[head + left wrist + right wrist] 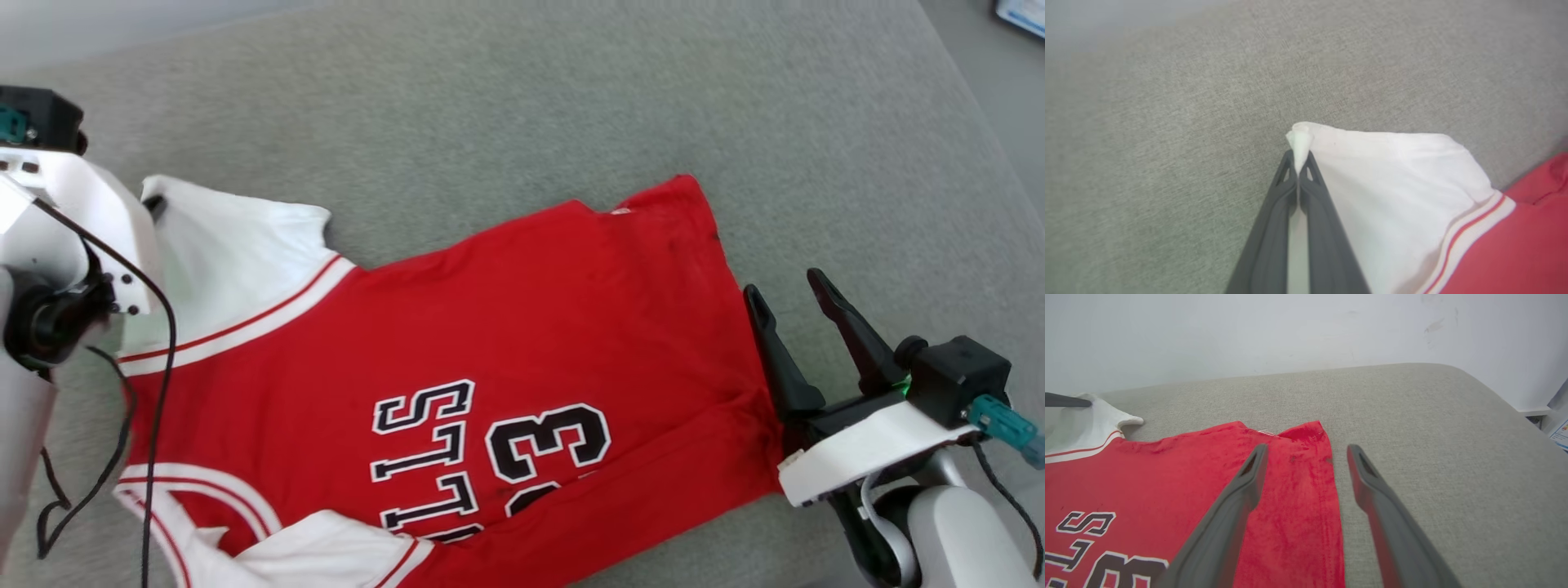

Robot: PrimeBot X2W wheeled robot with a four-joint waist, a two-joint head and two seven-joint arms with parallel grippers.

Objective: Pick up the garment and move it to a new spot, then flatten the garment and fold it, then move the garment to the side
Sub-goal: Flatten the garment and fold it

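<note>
Red basketball jersey [506, 327] with white sleeves and striped trim: spread across the lower centre of the head frame on a grey woven cushion [571, 98]. I judge flattening under way, with folding and moving aside not yet done. My left end effector [1299, 161] pinches the upper-left sleeve corner [1300, 139]. My right end effector [784, 286] is spread beside the hem, frame right. Lettering: "LLS" and "3", the rest cut off.

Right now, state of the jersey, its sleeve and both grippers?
Red basketball jersey: lying mostly flat on the grey cushion, lettering up.
Left gripper: shut on the white sleeve corner.
White sleeve: corner pinched.
Right gripper: open at the jersey's hem, holding nothing.
</note>
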